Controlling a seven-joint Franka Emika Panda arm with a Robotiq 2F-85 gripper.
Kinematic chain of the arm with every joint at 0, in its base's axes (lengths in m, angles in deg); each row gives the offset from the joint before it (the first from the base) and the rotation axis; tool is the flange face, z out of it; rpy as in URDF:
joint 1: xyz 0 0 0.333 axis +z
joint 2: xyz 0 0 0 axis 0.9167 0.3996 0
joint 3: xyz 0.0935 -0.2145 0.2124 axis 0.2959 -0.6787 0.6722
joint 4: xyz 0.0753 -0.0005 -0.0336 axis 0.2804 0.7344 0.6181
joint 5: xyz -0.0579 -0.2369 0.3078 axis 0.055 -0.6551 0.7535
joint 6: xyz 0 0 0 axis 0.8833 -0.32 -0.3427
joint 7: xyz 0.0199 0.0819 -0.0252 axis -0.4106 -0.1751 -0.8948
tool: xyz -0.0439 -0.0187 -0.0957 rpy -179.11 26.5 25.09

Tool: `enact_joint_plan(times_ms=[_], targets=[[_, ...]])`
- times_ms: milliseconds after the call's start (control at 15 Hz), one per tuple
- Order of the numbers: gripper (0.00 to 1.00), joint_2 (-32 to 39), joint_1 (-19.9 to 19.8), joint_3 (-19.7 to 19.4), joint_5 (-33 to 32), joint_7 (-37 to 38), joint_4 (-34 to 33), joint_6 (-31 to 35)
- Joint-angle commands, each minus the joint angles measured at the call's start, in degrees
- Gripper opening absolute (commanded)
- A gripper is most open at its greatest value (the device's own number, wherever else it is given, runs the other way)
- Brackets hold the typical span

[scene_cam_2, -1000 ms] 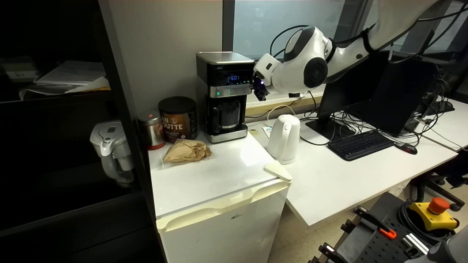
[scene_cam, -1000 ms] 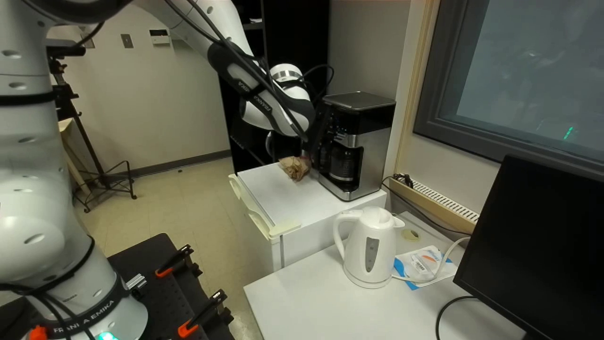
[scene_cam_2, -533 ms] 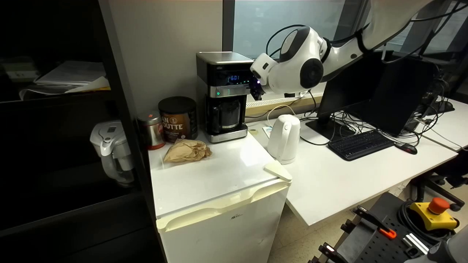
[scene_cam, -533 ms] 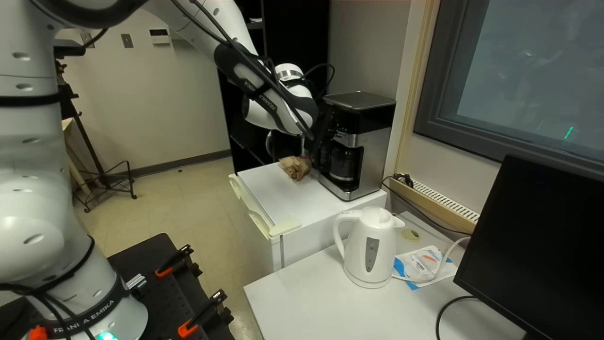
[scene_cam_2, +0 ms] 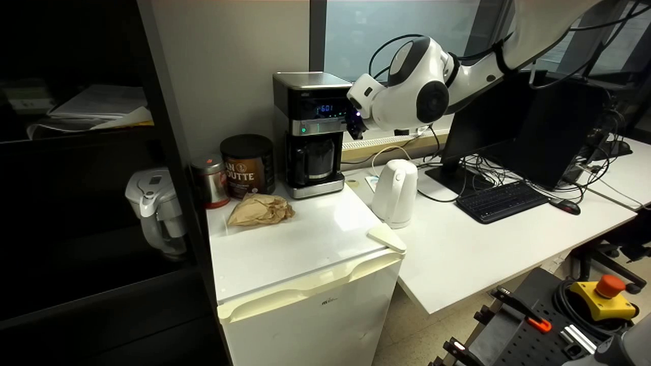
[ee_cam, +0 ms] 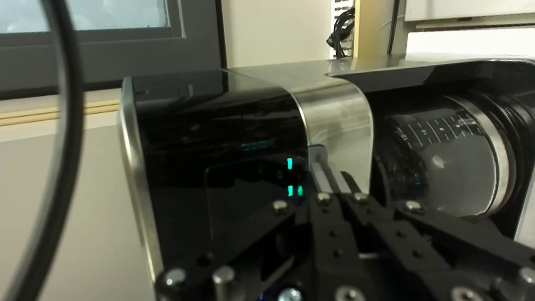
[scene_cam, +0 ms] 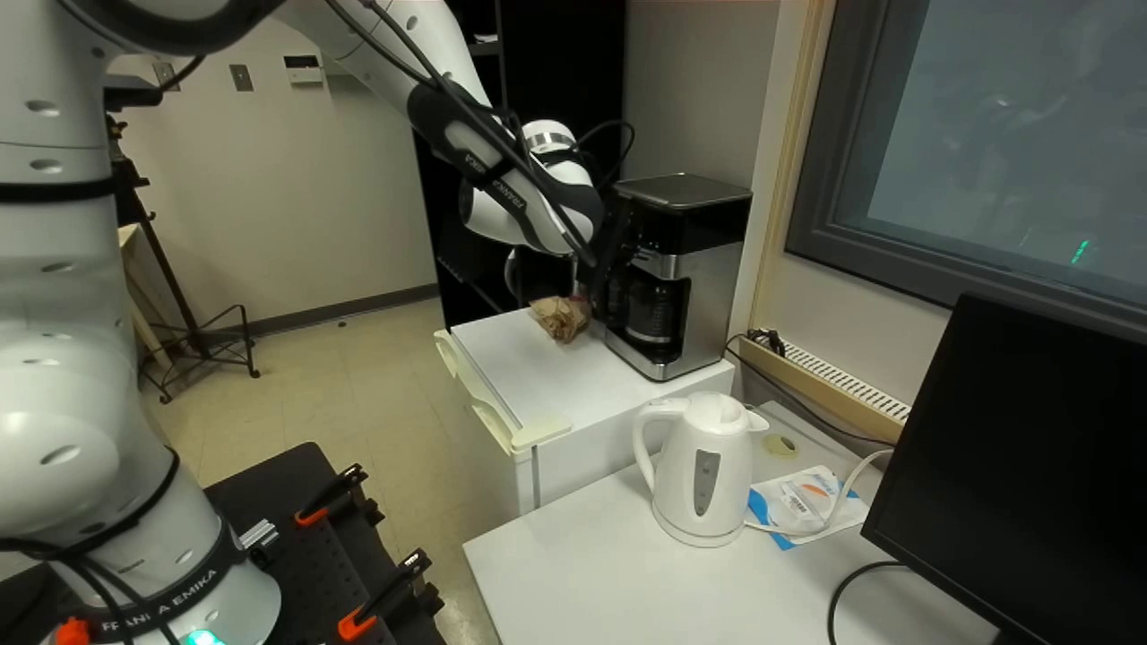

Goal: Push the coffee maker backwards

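The black two-fingered gripper (ee_cam: 332, 172) is clenched, its slim fingers (ee_cam: 322, 177) drawn together side by side. Directly ahead of it stands the tall black and brushed-steel drip coffee maker (scene_cam_2: 313, 127), upright, its front towards the fingertips. In the wrist view the tips lie over the seam between a glossy black control panel (ee_cam: 221, 138) and a curved silver metal band (ee_cam: 340, 113); whether they press on the surface or stop just short of it is not clear. Small green indicator lights (ee_cam: 289, 163) glow right beside the fingers, and in an exterior view blue digits (scene_cam_2: 326, 108) shine on the panel near the gripper. Lower than the fingertips, in the machine's recess, is a dark glass carafe (ee_cam: 455, 163) with white level marks. Well below the gripper, under the coffee maker, is a white compact refrigerator (scene_cam_2: 285, 264) with a cream handle edge. On it, lower than the gripper and away from the arm's side, are a crumpled brown paper bag (scene_cam_2: 260, 209) and a round brown-and-black coffee tub (scene_cam_2: 248, 168). On the arm's side, below the gripper, a white plastic electric kettle (scene_cam_2: 390, 195) stands upright on a white table (scene_cam_2: 457, 254). Farther back from the gripper along the white robot arm (scene_cam_2: 478, 79) is a black flat-screen monitor (scene_cam: 1030, 466).
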Motion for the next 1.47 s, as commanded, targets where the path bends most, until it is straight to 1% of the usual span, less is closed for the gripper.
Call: enact_joint_plan(times_ms=[0,600,867,1400], targets=[[0.01,2.16,-1.29,1.01,-1.21,0.84,-3.14,1.28],[0.01,3.34,-2.25,1.23,-1.20,0.54,-4.33,1.39],[0.01,2.83,-2.39,1.77,-1.19,0.57,-3.97,1.60],[0.00,-3.06,-2.51,6.06,-1.00,-0.77,1.94,5.66]])
